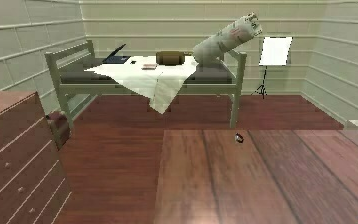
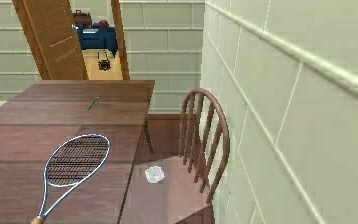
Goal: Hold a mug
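where the long brown wooden table (image 2: 47, 115) meets the round-backed wooden chair (image 2: 202, 135), a small whitish lump (image 2: 154, 174) sits on the chair seat, near a grey-strung racket (image 2: 75, 162); whether it is the mug cannot be told. a small dark blob (image 1: 238, 137) lies on the plank floor near the metal-framed bed (image 1: 62, 75). how the gripper's jaws stand cannot be told.

Bed (image 1: 87, 72) at far wall; stand (image 1: 276, 50) right of it; dresser (image 1: 17, 150) near left; racket (image 2: 75, 162) on table (image 2: 47, 110); chair (image 2: 182, 195) beside.
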Robot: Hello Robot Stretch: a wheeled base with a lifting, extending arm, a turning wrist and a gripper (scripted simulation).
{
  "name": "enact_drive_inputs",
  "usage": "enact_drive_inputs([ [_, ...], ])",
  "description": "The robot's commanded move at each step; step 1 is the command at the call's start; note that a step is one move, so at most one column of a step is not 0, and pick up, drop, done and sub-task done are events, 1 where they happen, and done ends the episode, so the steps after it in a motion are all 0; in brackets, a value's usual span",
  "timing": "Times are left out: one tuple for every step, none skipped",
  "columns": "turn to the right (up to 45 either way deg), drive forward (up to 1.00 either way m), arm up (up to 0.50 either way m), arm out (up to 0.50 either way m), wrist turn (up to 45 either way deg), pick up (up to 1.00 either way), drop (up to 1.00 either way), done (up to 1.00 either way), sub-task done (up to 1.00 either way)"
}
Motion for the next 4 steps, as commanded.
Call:
enact_drive_inputs([
  [0.0,0.0,0.5,0.0,0.0,0.0,0.0,0.0,0.0],
  [0.0,0.0,0.1,0.0,0.0,0.0,0.0,0.0,0.0],
  [0.0,0.0,0.0,0.5,0.0,0.0,0.0,0.0,0.0],
  [0.0,0.0,0.0,0.0,45.0,0.0,0.0,0.0,0.0],
])
